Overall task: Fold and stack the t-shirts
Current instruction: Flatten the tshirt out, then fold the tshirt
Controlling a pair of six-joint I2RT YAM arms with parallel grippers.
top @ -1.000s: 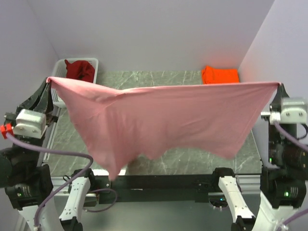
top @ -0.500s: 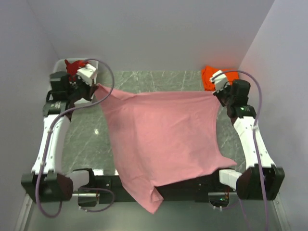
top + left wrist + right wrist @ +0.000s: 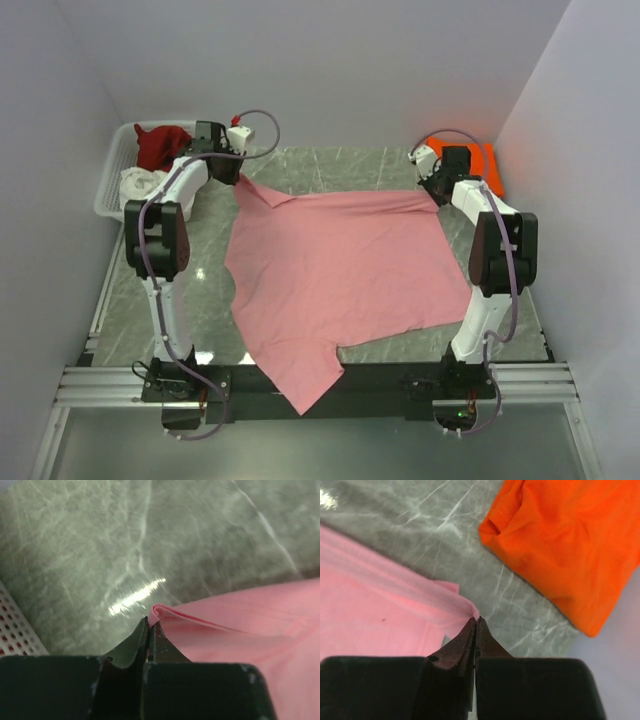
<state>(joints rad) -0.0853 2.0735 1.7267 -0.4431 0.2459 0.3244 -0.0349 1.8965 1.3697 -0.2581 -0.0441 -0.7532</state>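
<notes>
Plain pink t-shirt (image 3: 330, 270) spread wide, softly creased, 2 far corners pinched by fully closed left gripper (image 3: 149, 627) and right gripper (image 3: 475, 622)

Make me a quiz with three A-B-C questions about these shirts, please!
1. Where does the orange t-shirt lie?
A. at the far right corner of the table
B. on the floor
C. in a gripper

2. What colour is the spread-out t-shirt?
A. white
B. blue
C. pink

3. The left gripper is:
A. wide open
B. shut on the spread-out t-shirt's corner
C. holding a cup

Answers:
1 A, the top view shows it folded there.
2 C, pink cloth covers the table's middle.
3 B, its wrist view shows the jaws pinching the pink corner.
</notes>
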